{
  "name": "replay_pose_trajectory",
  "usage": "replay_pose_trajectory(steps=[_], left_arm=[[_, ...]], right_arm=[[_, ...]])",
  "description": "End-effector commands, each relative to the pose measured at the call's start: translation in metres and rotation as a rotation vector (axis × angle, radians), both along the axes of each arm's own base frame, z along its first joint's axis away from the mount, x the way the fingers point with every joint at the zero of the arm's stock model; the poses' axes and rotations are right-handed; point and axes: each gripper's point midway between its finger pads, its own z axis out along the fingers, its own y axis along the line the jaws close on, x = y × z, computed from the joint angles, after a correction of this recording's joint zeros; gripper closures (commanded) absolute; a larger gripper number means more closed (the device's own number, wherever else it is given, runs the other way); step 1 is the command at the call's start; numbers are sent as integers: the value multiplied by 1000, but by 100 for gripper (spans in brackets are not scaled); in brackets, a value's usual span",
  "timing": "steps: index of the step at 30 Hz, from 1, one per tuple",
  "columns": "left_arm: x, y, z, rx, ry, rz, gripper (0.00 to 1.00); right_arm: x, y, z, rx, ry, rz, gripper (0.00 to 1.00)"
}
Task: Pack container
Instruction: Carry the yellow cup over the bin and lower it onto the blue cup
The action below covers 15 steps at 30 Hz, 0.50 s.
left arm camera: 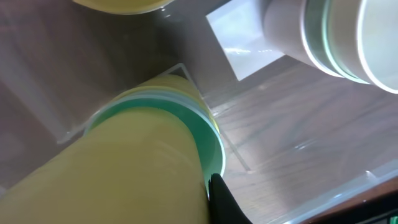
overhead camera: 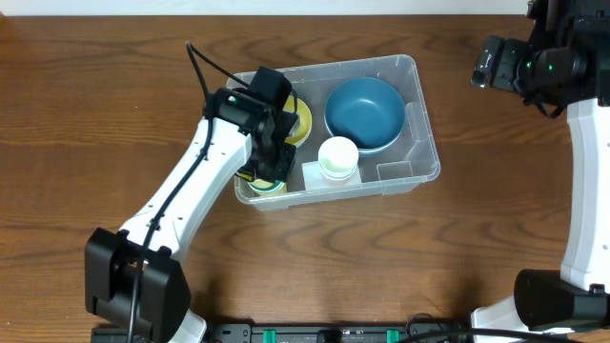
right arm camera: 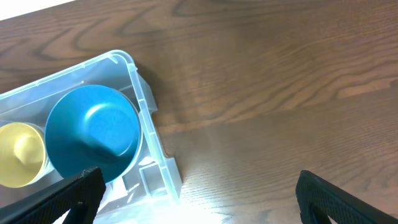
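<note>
Table: brown wood-grain top, matte. The container sat mid-table, skewed a little to the table edges: clear thin-walled plastic, rounded corners, rimmed edge, stepped moulded floor.

My left arm, white shell with a black cable along it, came in from the near-left corner, stretched diagonally up and right, wrist bent down over the container's left end. My left gripper was inside that end, by the near wall, jaws pressed together on a single yellow cup, going into the green-rimmed cup stack. Stack was smooth glossy plastic, tapered, pale green rims nested at its mouth. In the wrist view the held cup lay tilted across the frame, one black finger against its rim. Whether the stack touched the floor, I couldn't tell.

Just behind the gripper: yellow bowl, round, glossy, half hidden under my wrist.

Next right, near the front wall: white cup stack, upright, round mouths, faint green rim lines.

Right half of the container: blue bowl, dark blue, matte, round, tipped against the far wall.

My right arm stood at the table's right edge, upright column, wrist folded back to the far-right corner. My right gripper was spread wide, holding nothing, above bare wood and well apart from the container's right end.
</note>
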Motion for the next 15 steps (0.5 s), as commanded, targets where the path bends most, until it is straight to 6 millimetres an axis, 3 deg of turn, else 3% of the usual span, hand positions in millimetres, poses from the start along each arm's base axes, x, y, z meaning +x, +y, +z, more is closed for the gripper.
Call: replay_pose_trajectory(steps=[1, 5, 9, 15], left_arm=[[-5, -9, -3, -16, 18, -23, 94], [-3, -11, -2, -19, 9, -27, 83], [0, -12, -1, -24, -3, -27, 63], [9, -17, 16, -46, -52, -28, 62]], right_arm=[[-2, -2, 2, 8, -7, -18, 1], [-2, -2, 2, 8, -7, -18, 1], [-2, -2, 2, 8, -7, -18, 1], [-2, -2, 2, 8, -7, -18, 1]])
